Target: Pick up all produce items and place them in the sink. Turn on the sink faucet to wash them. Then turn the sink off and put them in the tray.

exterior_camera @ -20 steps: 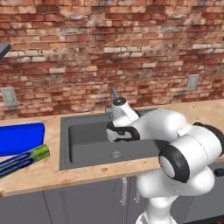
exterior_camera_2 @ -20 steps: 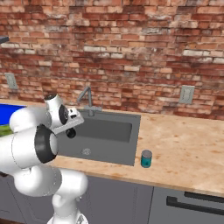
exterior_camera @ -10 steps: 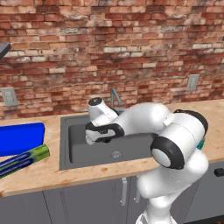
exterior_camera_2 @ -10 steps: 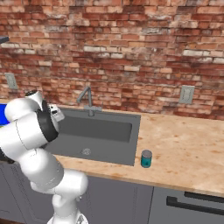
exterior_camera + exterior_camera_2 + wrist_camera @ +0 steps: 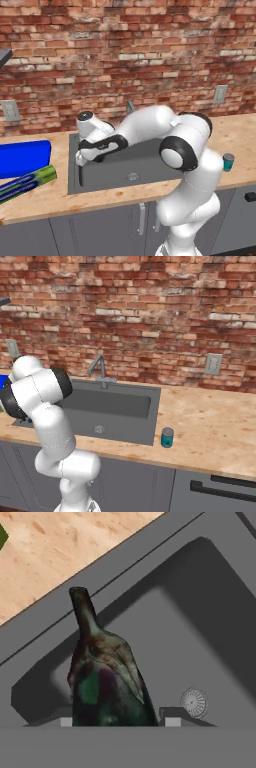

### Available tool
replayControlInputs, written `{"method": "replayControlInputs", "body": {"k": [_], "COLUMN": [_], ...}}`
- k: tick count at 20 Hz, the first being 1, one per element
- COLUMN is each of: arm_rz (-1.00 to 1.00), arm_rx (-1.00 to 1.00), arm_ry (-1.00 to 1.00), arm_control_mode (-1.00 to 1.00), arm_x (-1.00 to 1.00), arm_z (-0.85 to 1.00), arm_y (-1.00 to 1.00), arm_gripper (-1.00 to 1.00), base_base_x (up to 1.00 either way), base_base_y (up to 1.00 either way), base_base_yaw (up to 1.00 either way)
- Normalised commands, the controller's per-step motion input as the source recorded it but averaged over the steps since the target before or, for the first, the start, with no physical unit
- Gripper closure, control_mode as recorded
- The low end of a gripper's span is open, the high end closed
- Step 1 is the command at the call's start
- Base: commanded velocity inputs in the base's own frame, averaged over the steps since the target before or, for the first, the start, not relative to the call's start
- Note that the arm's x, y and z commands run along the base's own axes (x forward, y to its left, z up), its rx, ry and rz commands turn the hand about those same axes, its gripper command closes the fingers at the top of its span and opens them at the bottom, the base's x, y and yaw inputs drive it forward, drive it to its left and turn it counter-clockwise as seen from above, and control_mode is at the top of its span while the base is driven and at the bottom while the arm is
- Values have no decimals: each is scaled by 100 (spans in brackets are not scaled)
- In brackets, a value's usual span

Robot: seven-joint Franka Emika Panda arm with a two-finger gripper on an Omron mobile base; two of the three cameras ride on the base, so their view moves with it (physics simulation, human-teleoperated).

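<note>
A near-black, teardrop-shaped produce item [image 5: 105, 677] with a long stem stands between my fingertips, and my gripper [image 5: 119, 722] is shut on it. In the left base view the gripper [image 5: 84, 156] hangs over the left rim of the dark grey sink [image 5: 131, 167]. In the hand view the sink [image 5: 200, 632] and its round drain [image 5: 194, 702] lie beneath. The blue tray [image 5: 22, 157] sits on the counter left of the sink. The faucet [image 5: 100, 369] stands behind the basin.
A green-and-blue striped box [image 5: 26, 182] lies in front of the tray. A teal can [image 5: 228, 161] stands on the wooden counter [image 5: 210, 421] right of the sink, also seen as the can [image 5: 167, 437]. A brick wall backs the counter.
The arm has swung left across the sink, from its middle to its left rim, still holding the produce item. Nothing else has moved.
</note>
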Motion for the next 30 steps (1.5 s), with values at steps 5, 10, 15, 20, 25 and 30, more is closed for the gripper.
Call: {"method": "replayControlInputs", "body": {"k": [5, 10, 15, 20, 25, 30], "arm_rz": [13, 15, 16, 14, 11, 10], "arm_rx": [0, 0, 0, 0, 0, 0], "arm_ry": [-1, -3, -5, -3, 0, 0], "arm_control_mode": [-100, -100, -100, -100, -100, -100], "arm_x": [36, 34, 35, 37, 29, 32], "arm_z": [5, 1, 0, 0, 0, 0], "arm_y": [66, 62, 63, 68, 71, 65], "arm_gripper": [100, 100, 100, 100, 100, 100], "base_base_x": [0, 0, 0, 0, 0, 0], "base_base_y": [0, 0, 0, 0, 0, 0], "base_base_yaw": [0, 0, 0, 0, 0, 0]}}
